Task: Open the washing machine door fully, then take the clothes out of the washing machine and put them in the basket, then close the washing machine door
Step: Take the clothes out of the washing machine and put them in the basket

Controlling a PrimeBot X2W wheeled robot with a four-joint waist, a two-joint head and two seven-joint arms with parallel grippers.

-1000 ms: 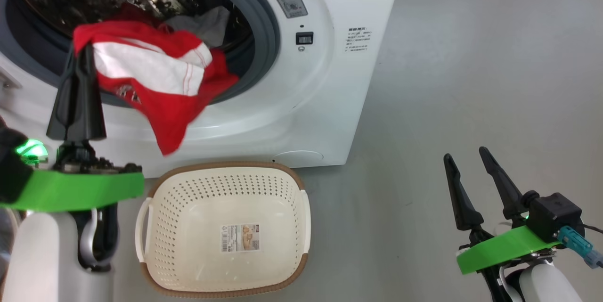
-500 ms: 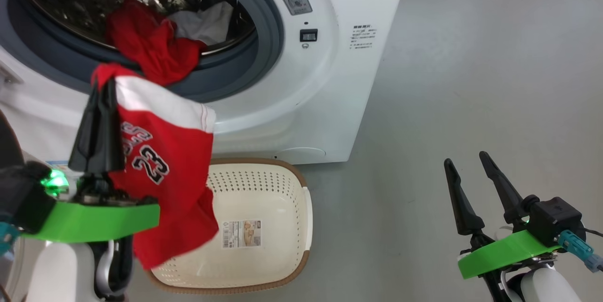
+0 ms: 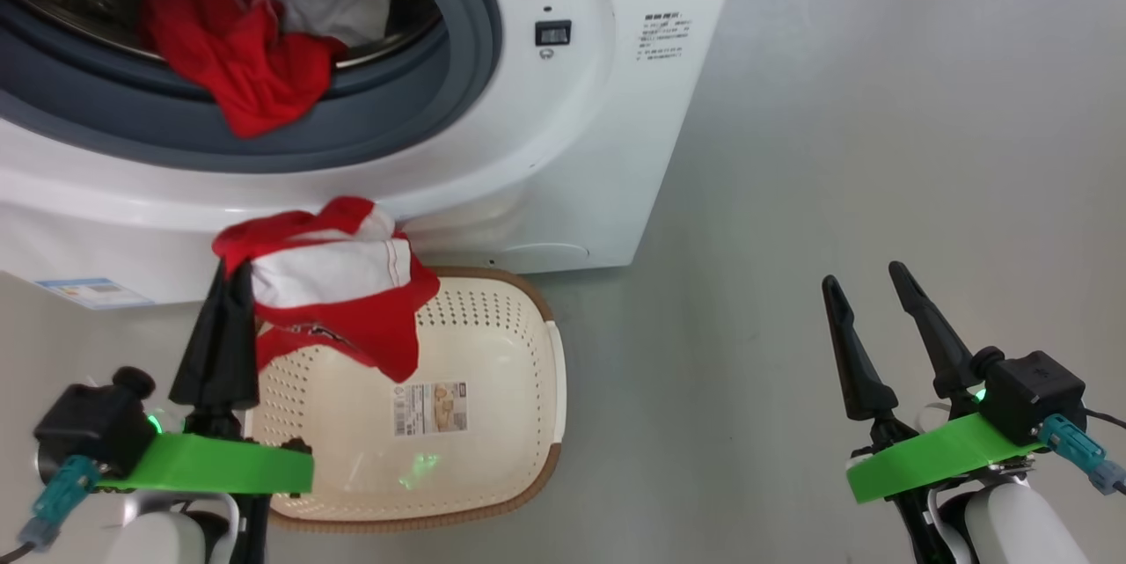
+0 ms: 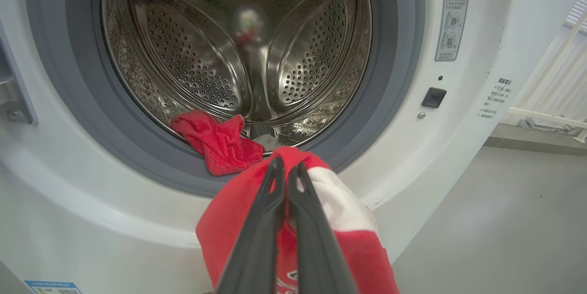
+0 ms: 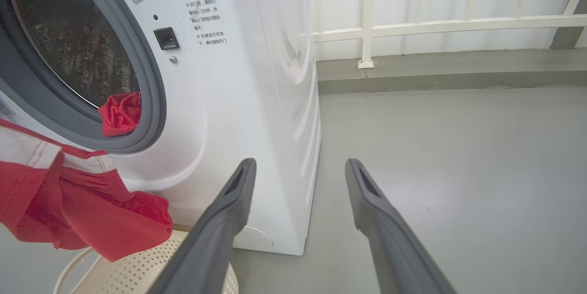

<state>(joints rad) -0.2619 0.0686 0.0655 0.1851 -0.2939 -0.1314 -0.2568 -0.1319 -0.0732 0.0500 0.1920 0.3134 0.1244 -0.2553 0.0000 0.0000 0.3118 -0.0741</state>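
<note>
Clothes (image 3: pixel 339 282) are hanging from the left gripper (image 3: pixel 233 275), whose jaws are clamping tight on the red-and-white fabric, over the back-left corner of the basket (image 3: pixel 552 388). More red cloth (image 3: pixel 233 71) is lying in the drum mouth of the washing machine (image 3: pixel 572 150) just behind. Well apart, the right gripper (image 3: pixel 861 274) is hovering over the floor (image 3: pixel 880 106), jaws spread wide, gripping nothing.

A plain laundry area is shown: a white washing machine (image 3: pixel 572 159) is set on a bare grey floor (image 3: pixel 880 150), a perforated basket (image 3: pixel 519 344) is placed before it, and a white railing (image 5: pixel 435 26) is seen along a low kerb (image 5: pixel 435 78) behind.
</note>
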